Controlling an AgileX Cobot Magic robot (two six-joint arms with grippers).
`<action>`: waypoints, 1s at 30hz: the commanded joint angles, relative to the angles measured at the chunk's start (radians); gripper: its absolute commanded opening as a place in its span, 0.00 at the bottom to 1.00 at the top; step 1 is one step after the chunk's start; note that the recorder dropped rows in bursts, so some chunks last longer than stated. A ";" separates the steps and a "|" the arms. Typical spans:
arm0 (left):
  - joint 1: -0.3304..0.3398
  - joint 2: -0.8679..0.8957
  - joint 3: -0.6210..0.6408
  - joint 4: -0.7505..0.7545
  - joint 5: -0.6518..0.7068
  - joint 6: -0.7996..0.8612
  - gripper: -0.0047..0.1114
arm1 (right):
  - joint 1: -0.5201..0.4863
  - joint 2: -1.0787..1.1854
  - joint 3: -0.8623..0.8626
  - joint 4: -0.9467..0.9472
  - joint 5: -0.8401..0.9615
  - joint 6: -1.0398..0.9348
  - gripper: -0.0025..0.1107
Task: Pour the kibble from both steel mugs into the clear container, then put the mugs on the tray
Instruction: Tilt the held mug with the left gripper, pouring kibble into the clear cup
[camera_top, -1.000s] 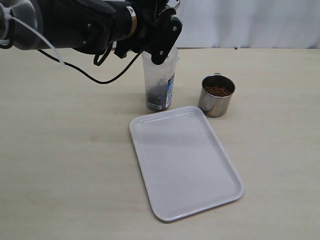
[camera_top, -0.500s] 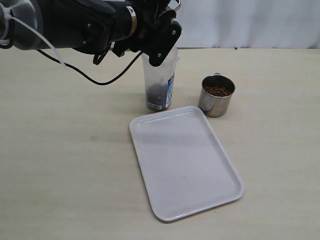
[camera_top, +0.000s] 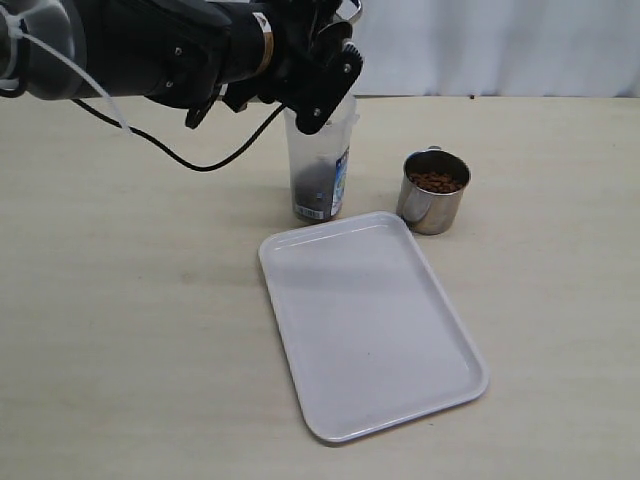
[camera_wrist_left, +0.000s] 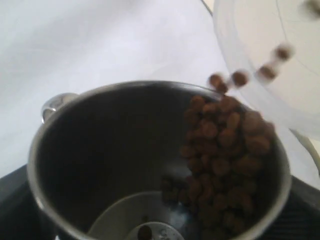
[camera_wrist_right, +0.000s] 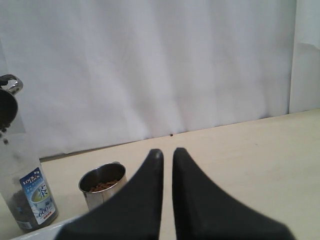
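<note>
Right hand (camera_wrist_right: 167, 152) is seen with its black fingers (camera_wrist_right: 145, 195) drawn nearly together; only a thin slit is left, and nothing is held. Beyond them, an upright steel mug (camera_wrist_right: 100, 192) with kibble (camera_wrist_right: 104, 186) is set on the beige surface (camera_wrist_right: 250, 165). The clear container (camera_wrist_right: 27, 200), blue-labelled, is placed beside it, apart. A second steel mug (camera_wrist_right: 7, 102) is partly seen over the container, with pellets dropping. A white backdrop (camera_wrist_right: 160, 65) is seen behind.

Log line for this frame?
left tool: shut on shiny steel mug, tilted | small brown kibble pellets: falling into tall clear plastic container | right tool: shut, empty | second steel mug: kibble inside, beside flat white tray
</note>
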 joint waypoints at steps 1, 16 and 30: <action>-0.002 -0.010 -0.011 -0.004 0.007 0.021 0.04 | 0.002 -0.003 0.004 0.000 -0.002 -0.005 0.07; -0.002 -0.010 -0.011 -0.004 0.006 0.086 0.04 | 0.002 -0.003 0.004 0.000 -0.002 -0.005 0.07; -0.025 -0.010 -0.011 -0.004 0.015 0.183 0.04 | 0.002 -0.003 0.004 0.000 -0.002 -0.005 0.07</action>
